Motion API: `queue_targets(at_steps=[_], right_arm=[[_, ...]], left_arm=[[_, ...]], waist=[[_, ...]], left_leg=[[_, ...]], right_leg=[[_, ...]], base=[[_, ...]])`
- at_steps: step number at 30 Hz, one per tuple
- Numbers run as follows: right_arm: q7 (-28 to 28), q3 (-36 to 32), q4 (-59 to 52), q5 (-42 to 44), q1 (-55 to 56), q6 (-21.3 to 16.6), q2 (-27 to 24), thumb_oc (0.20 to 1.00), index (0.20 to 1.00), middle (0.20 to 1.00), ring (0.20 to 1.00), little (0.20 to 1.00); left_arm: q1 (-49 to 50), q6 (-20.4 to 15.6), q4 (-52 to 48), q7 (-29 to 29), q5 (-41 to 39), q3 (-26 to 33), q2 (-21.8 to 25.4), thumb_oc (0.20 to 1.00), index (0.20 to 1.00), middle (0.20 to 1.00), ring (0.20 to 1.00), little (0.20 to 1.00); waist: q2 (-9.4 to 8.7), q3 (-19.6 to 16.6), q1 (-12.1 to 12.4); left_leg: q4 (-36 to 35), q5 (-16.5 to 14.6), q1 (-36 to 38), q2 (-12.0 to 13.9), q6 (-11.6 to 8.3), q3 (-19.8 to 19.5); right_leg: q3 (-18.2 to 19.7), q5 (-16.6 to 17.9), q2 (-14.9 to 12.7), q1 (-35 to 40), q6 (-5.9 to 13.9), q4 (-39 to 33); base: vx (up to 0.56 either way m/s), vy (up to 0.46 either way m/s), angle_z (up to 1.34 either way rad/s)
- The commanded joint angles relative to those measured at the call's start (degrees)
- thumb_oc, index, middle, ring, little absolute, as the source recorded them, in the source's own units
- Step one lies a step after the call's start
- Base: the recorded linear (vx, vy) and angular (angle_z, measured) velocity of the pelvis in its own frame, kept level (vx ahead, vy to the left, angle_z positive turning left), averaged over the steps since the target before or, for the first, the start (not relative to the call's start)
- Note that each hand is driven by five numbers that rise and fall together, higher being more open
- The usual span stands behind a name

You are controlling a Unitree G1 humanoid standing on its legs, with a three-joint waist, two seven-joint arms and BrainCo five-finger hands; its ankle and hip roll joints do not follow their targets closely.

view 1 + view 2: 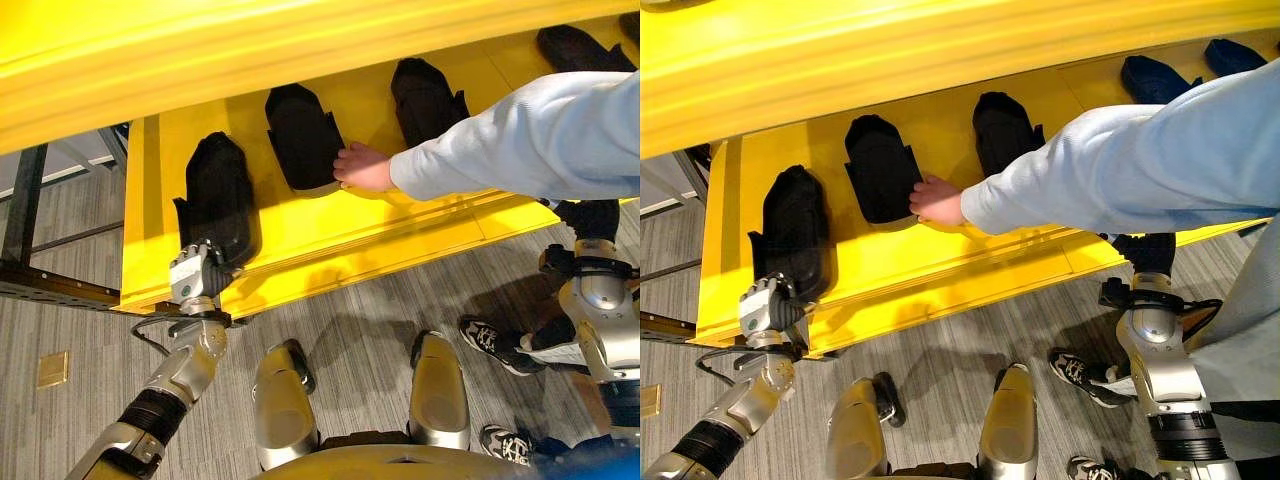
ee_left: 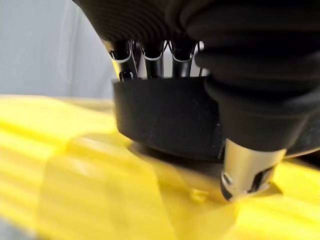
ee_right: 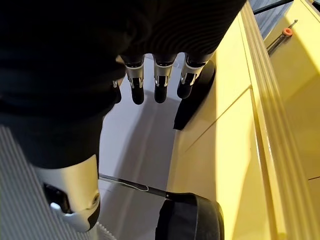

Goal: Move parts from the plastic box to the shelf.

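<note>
L hand (image 1: 197,272) at front edge of yellow shelf (image 1: 300,235), on near end of leftmost black part (image 1: 217,195); in L wrist view the fingers (image 2: 152,55) go over the part's top edge and thumb (image 2: 247,167) sits low at its near side, so it reads as curled round/pinching the part, which rests on the shelf surface; hand is still closing on the part, not yet lifted.

R hand (image 3: 155,75) hangs beside the shelf's right end, fingers straight and loose, holding nothing; idle.

Several more black parts in a row on the shelf; second part (image 1: 303,135) is touched by a person's hand (image 1: 362,167), light sleeve (image 1: 520,140) reaching in from the right; third part (image 1: 425,95) just beyond.

Handling, judged: part looks like rigid moulded plastic, matte, prob light-to-medium; won't deform under grip; smooth sides may slip, so take hold across the narrow near end, thumb opposing fingers; not fragile-looking. Plastic box not seen.
</note>
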Motion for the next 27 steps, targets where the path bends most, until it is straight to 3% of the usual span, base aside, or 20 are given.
queue_targets(at_steps=[1,12,22,27], right_arm=[[0.7,0.7,0.6,-1.3,-0.8,-1.6,-1.2,1.000,1.000,1.000,1.000,1.000],[1.2,1.3,0.8,-0.9,-2.0,-0.8,-2.0,1.000,1.000,1.000,1.000,1.000],[1.0,2.6,1.1,-1.2,-2.2,-1.6,-1.8,1.000,1.000,1.000,1.000,1.000],[0.4,3.0,1.1,-1.0,-2.1,-2.4,-1.2,1.000,1.000,1.000,1.000,1.000]], left_arm=[[-3.8,1.2,1.8,3.6,-0.3,4.6,5.2,0.200,0.200,0.200,0.200,0.200],[-4.7,2.5,2.1,2.7,-0.1,6.1,7.7,0.200,0.200,0.200,0.200,0.200],[-7.4,-2.2,0.3,-0.3,3.8,3.5,9.0,0.200,0.200,0.200,0.200,0.200],[-7.2,-5.1,-3.7,1.1,7.9,1.7,8.5,0.200,0.200,0.200,0.200,0.200]], waist=[[-0.52,-2.1,-0.7],[-0.35,-2.0,-0.8],[-0.49,-1.6,-1.3],[-0.91,-1.0,-1.1]], left_leg=[[1.3,-4.2,3.4,-3.4,4.98,3.4],[1.5,-4.3,3.0,-3.7,5.26,3.8],[2.0,-4.9,2.6,-3.7,5.70,4.2],[2.1,-5.1,2.4,-3.7,5.97,4.1]], right_leg=[[-3.2,-2.8,3.1,2.0,-4.31,4.4],[-2.8,-2.6,2.9,1.6,-4.25,4.0],[-2.6,-2.6,3.0,1.1,-4.03,4.2],[-2.7,-2.5,3.1,0.7,-3.85,4.4]], base=[[0.03,0.023,-0.04],[0.00,0.000,0.00],[0.00,0.010,-0.01],[-0.02,-0.015,-0.03]])
